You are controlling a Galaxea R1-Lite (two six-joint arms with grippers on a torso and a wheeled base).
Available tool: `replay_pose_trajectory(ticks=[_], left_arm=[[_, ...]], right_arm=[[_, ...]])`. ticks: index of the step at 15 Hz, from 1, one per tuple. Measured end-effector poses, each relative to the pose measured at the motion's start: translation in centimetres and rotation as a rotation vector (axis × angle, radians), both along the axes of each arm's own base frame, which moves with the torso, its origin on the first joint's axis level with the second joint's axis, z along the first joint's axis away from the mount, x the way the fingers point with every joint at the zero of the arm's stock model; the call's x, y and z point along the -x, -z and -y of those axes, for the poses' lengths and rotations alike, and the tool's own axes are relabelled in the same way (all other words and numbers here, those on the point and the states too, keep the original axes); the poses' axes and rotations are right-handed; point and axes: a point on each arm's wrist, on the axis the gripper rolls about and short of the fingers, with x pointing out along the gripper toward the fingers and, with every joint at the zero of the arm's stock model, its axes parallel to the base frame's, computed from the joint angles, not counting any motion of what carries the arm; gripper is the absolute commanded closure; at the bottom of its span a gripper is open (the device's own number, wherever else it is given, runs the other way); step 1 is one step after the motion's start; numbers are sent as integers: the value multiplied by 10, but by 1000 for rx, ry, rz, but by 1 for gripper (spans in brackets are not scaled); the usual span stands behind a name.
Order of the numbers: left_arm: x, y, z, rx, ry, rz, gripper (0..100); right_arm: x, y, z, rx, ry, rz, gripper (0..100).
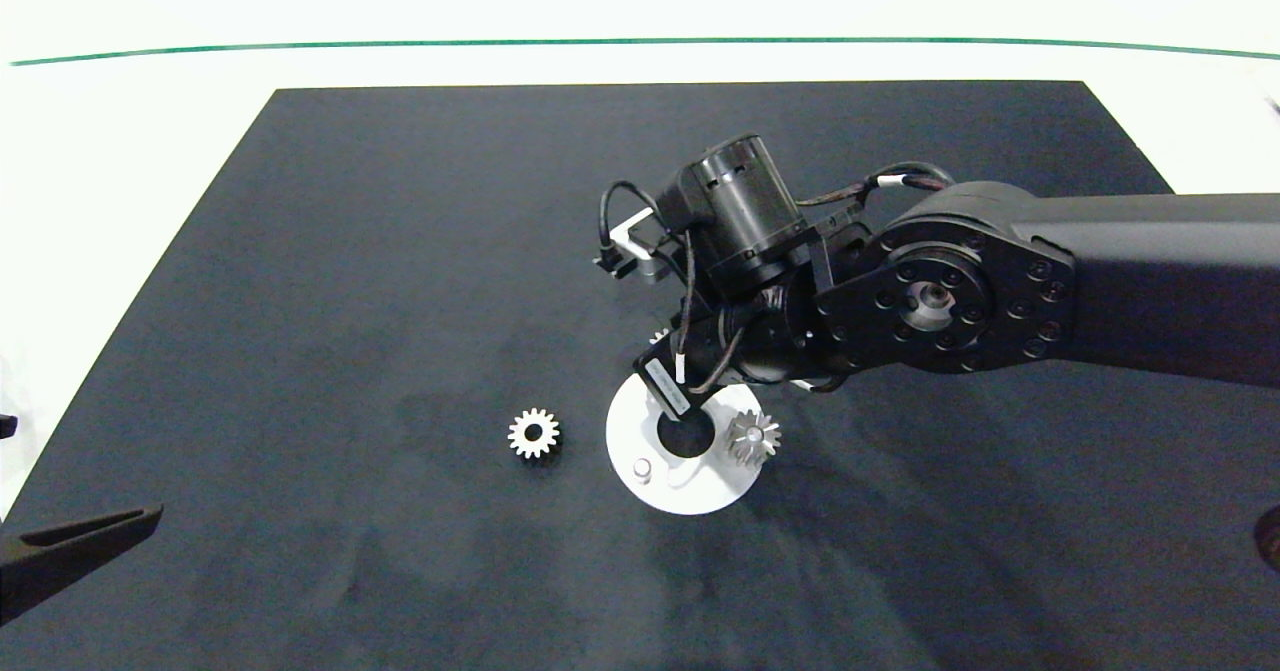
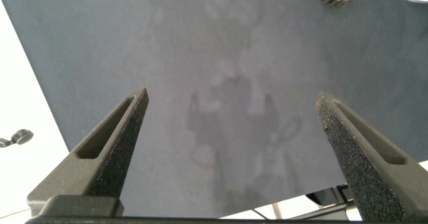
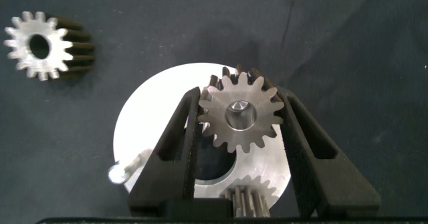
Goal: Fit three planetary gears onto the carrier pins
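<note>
Right gripper (image 3: 241,127) fingers flank a silvery toothed gear (image 3: 239,112), pressed to its teeth on both sides; a pin (image 3: 239,112) shows through the gear's bore. Beneath sits the flat white ring disc (image 1: 625,436) with a round centre hole. Second gear (image 1: 752,437) sits on the disc; another pin (image 1: 642,468) stands bare. Third gear (image 1: 533,433) lies beside the disc on the dark matte mat (image 1: 350,301). Left gripper (image 2: 231,127) hangs wide apart near the mat's corner.

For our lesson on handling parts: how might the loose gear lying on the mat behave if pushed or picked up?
The loose gear lies flat on the mat, so a push would probably slide it, not roll it. It looks like solid metal: likely stiff and heavy for its size. Its pointed teeth may slip between smooth fingers.
</note>
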Motion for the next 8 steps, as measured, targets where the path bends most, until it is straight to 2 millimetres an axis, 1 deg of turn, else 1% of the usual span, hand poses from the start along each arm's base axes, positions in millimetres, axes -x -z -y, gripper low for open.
replay_pose_trajectory(ticks=[8], left_arm=[[0,0,0,0,-1,0,0]], right_arm=[[-4,3,-1,-1,12,0,100]])
